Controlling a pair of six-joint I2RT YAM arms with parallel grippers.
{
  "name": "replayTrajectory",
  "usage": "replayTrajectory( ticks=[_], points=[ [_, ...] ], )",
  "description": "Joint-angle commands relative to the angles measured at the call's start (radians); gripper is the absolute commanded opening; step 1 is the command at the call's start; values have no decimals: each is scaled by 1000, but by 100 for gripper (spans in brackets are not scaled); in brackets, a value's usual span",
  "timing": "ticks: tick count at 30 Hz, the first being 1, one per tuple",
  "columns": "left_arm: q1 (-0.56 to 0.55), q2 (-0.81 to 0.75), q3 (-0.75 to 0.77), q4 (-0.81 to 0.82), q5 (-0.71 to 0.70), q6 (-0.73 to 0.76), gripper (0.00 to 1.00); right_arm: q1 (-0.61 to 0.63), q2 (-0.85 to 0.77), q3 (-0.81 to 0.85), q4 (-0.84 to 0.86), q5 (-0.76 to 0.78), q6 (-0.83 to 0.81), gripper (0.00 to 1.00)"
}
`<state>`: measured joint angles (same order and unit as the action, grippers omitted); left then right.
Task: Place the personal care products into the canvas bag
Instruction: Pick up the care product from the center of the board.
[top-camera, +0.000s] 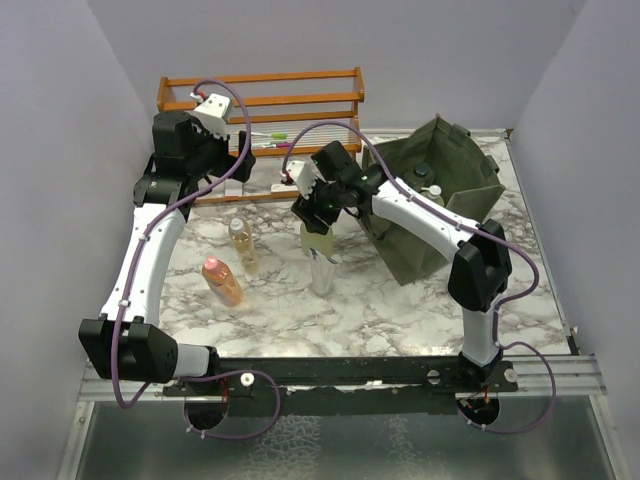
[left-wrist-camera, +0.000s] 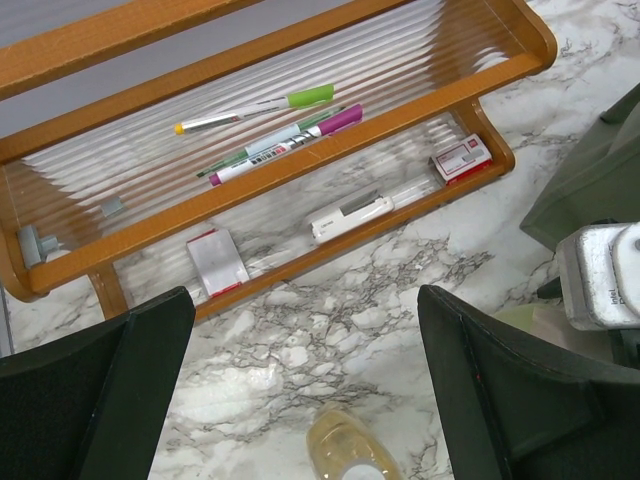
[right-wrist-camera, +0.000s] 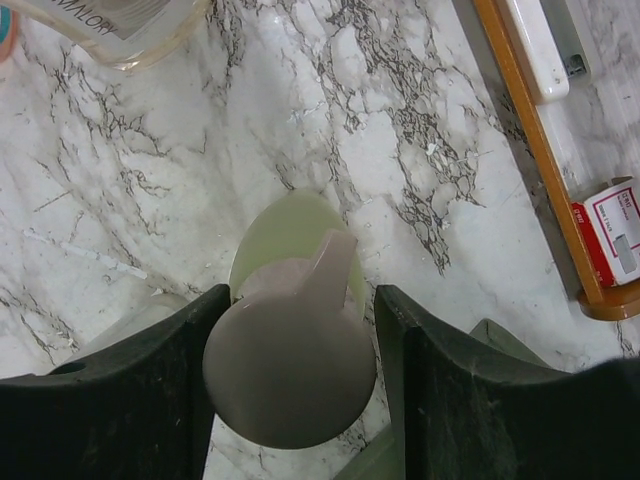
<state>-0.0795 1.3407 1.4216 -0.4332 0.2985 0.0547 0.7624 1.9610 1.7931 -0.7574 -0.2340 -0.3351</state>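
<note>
A pale green bottle (top-camera: 316, 243) (right-wrist-camera: 290, 225) with a whitish pump cap (right-wrist-camera: 290, 370) stands on the marble table. My right gripper (top-camera: 312, 208) (right-wrist-camera: 300, 300) is over it with a finger on each side. The left finger touches the cap and a thin gap shows at the right finger. A silver tube (top-camera: 322, 275) stands just in front. An amber bottle (top-camera: 243, 245) (left-wrist-camera: 345, 450) and an orange one (top-camera: 222, 281) lie to the left. My left gripper (top-camera: 238, 168) (left-wrist-camera: 305, 300) hangs open over bare marble by the rack. The canvas bag (top-camera: 410, 250) sits right, with white-capped items inside.
An orange wooden rack (top-camera: 260, 100) (left-wrist-camera: 300, 170) runs along the back left. It holds pens (left-wrist-camera: 280, 140), small red-and-white boxes (left-wrist-camera: 460, 160) and a white item (left-wrist-camera: 350, 215). My right gripper lies close to the right of my left gripper.
</note>
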Motion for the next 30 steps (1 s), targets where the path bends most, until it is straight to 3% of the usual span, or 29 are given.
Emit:
replayTrajectory(
  ticks=[1, 9, 19, 23, 30],
  points=[
    [7, -32, -12, 33, 23, -3, 97, 5, 24, 35, -2, -12, 8, 57],
    [9, -34, -12, 34, 19, 3, 97, 5, 18, 75, -15, -3, -9, 41],
    [9, -34, -13, 37, 13, 7, 97, 5, -12, 167, -41, 19, -42, 7],
    [9, -33, -12, 37, 10, 7, 97, 5, -37, 210, -45, 29, -59, 1],
    [9, -29, -18, 45, 13, 4, 97, 3, -77, 299, -63, 57, -97, 1]
  ],
)
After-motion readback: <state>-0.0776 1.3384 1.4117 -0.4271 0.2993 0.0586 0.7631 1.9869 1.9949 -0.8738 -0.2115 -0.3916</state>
